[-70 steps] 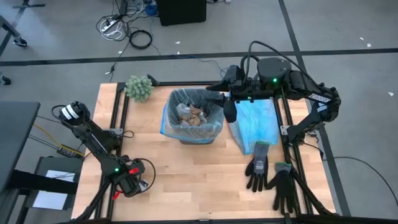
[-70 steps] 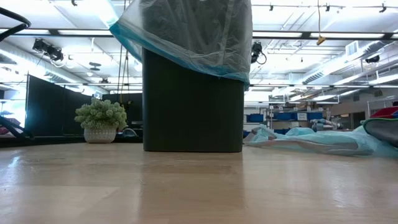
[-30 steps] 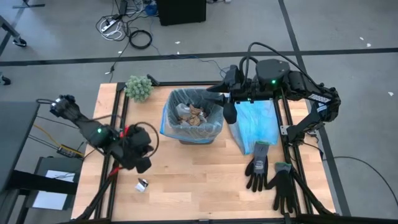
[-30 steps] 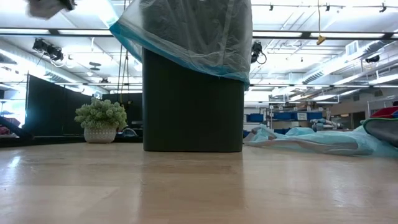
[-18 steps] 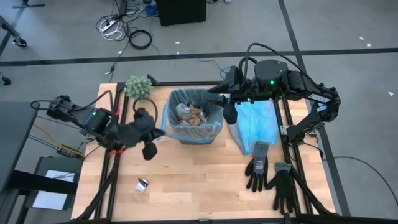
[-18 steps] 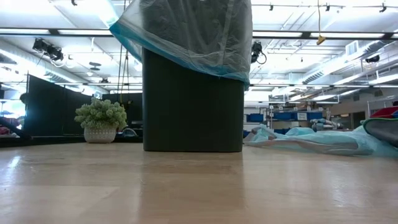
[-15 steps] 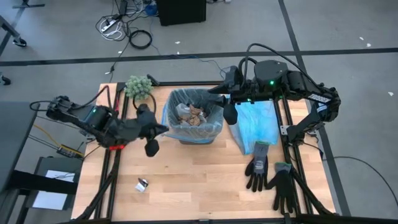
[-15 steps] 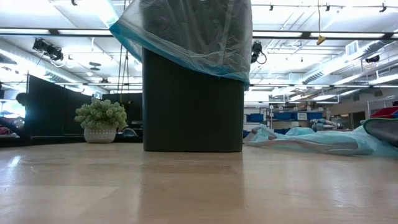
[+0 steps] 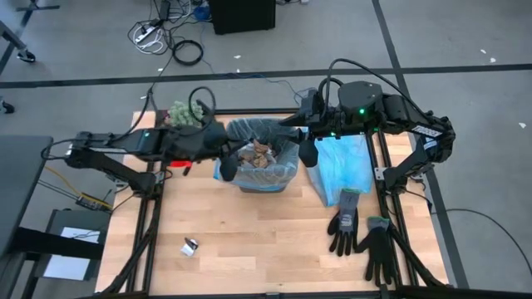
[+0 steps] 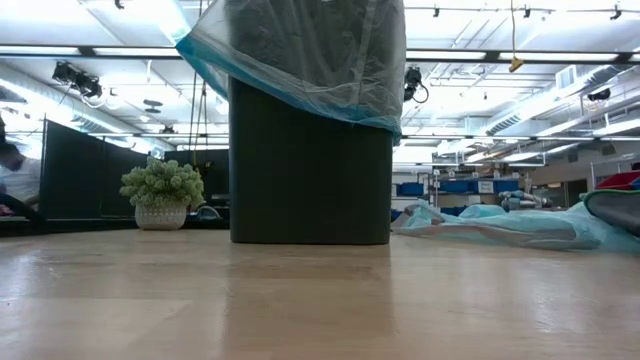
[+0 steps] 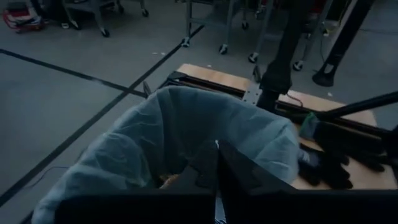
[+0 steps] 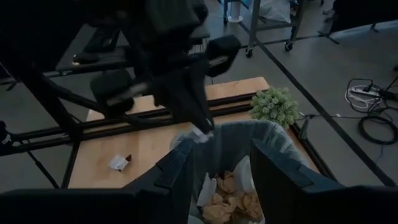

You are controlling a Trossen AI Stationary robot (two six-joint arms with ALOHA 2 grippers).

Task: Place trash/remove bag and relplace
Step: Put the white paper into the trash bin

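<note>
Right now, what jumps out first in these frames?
The black bin with its crinkly translucent liner, mid-table toward the far edge, already holds crumpled brown and white litter. The left gripper is shut at the bin's left rim, pinching a small white scrap, and the right gripper hangs at the right rim. One small wrapper lies alone on the near-left wood.
</note>
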